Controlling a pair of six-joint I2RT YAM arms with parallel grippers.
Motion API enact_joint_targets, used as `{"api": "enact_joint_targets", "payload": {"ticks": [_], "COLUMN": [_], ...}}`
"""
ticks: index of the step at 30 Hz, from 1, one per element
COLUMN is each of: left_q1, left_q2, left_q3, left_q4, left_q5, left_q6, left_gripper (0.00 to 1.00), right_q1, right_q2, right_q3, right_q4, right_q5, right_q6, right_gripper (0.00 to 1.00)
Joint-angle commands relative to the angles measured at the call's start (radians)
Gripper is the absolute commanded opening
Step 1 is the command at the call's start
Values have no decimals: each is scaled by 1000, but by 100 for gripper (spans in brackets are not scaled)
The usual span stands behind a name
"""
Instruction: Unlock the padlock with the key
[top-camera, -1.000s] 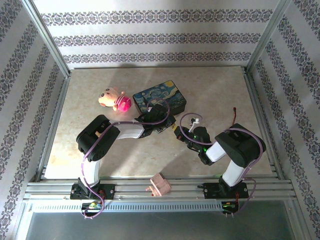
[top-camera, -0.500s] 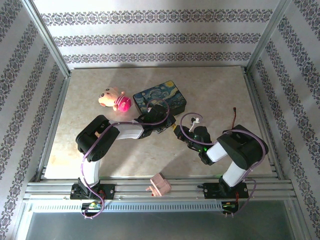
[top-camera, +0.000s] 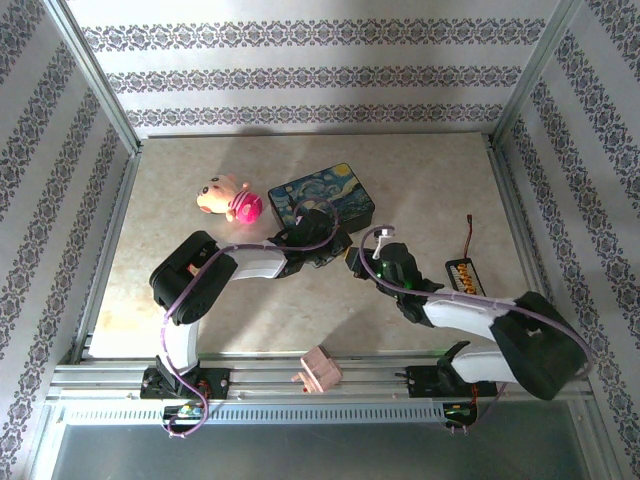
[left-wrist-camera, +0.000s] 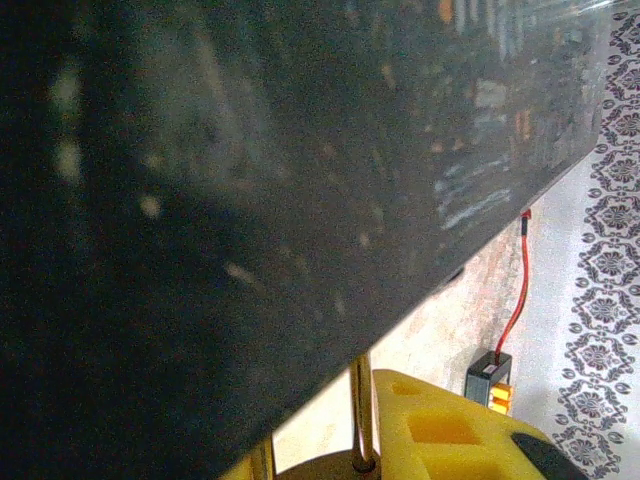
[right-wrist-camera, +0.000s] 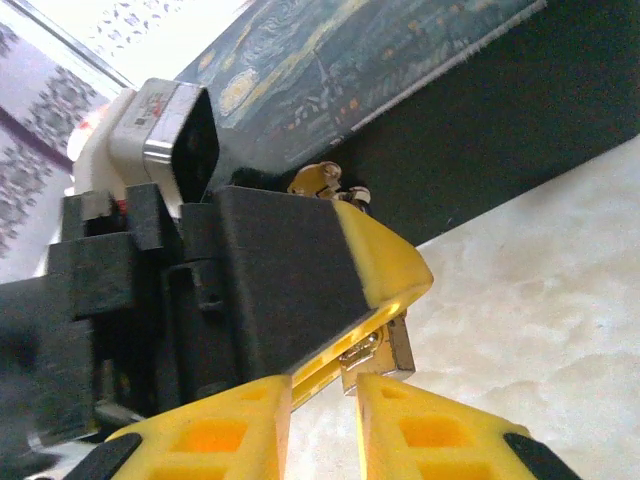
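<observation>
Padlock (right-wrist-camera: 378, 352): clamped between left gripper (left-wrist-camera: 335, 462) fingers, steadied against the painted box (right-wrist-camera: 400, 60) for keying. Right gripper (right-wrist-camera: 322, 415): fingers partly open, tips just under padlock; whether the key is held cannot be told.

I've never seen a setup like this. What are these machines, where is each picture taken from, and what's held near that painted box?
Two robot arms are bolted to the table. The top view looks down on both: the left hand and right hand meet in front of the painted box. A plush toy lies beside it. The other two pictures come from cameras on the wrists. In the right wrist view, the left hand seems to pinch the padlock above the right hand's yellow fingers. The left wrist camera sits close against the box's side. Whether the right hand holds the key, I cannot tell.
</observation>
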Motion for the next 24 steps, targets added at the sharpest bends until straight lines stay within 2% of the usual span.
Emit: {"api": "enact_joint_targets", "payload": {"ticks": [1,5,9,17,24], "left_q1": [-20,-7,-6,-6,-6], "left_q2": [-13,-19,-32,-37,-43], "left_q3": [-12,-11,-9,8,13], "left_q4": [-53,-69,-91,-131,-137], "left_q5": [94,108,103,114,108], "left_q6": [-54,-56,-46,-42,-44], "left_gripper": [0,0,0,0,0], "right_q1": [31,47,48,87,74], "right_q2": [-82,-155,-178,-138,-68], "right_q3": [64,79,85,146,189], "right_q4": [-313,-435,-483,-565,-524], "right_q5": [162,207,174,193,115], "right_q6": [-172,-256,-265,-336,-307], "right_gripper": [24,24,23,22,20]}}
